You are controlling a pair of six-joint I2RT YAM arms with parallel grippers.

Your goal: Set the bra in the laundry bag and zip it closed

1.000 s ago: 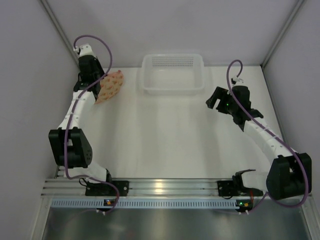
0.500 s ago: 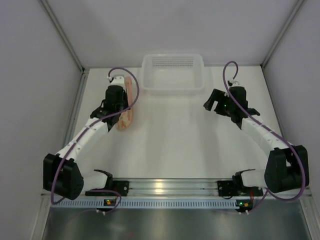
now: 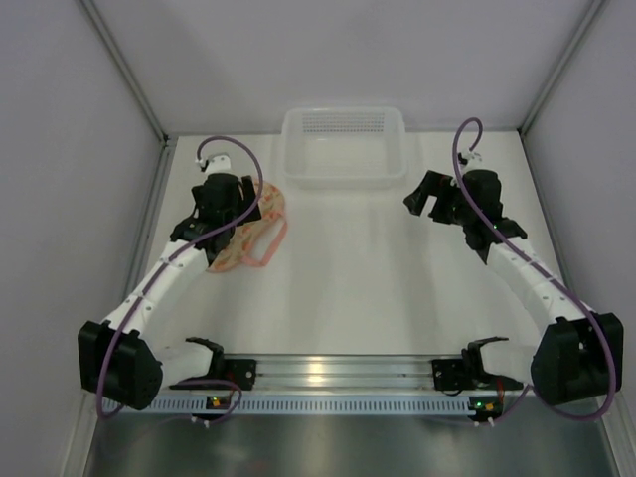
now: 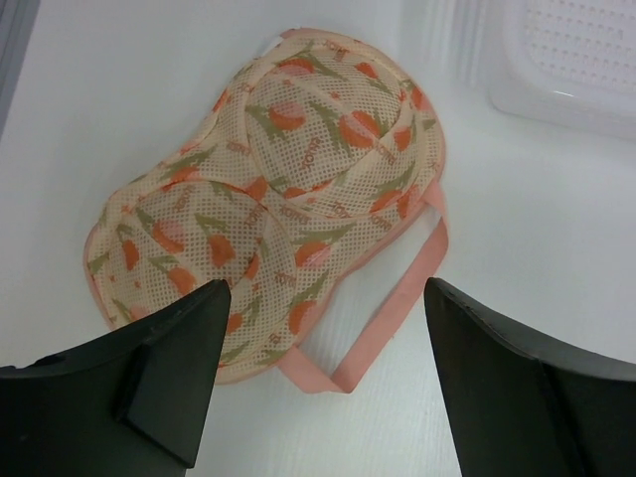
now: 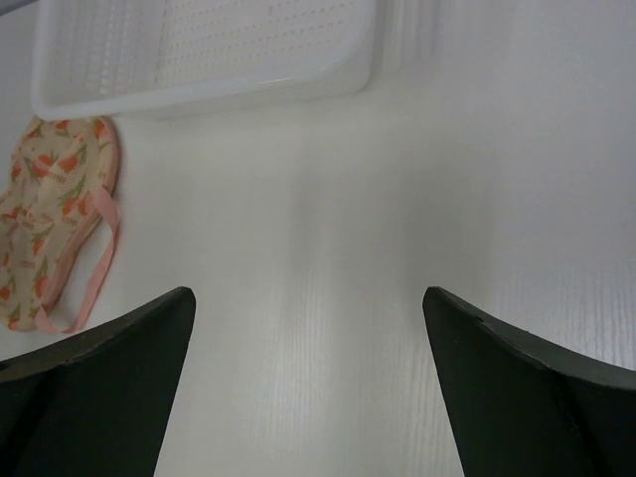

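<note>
Pale pink mesh, printed with orange flowers and olive-green leaves, makes up the laundry bag (image 4: 268, 199). It is shaped as two domed cups joined side by side, with coral trim running round the outer edge. A coral loop handle (image 4: 388, 318) lies flat on the desk (image 3: 348, 288), curving out from one long side of the bag. The bag rests dome-side up on the left part of the desk, near the near-left corner of the white slotted basket (image 3: 343, 181) but apart from it. Its two halves appear to lie together; the zip itself is too fine to make out.

The left gripper (image 4: 326, 290) hangs well above the bag, fingers spread wide and grasping nothing. One finger sits over the bag's edge and the other over bare desk beyond the handle.

The right gripper (image 5: 306, 293) is likewise released and empty. It is over bare desk on the right side, near the basket's right end and well apart from the bag.
</note>
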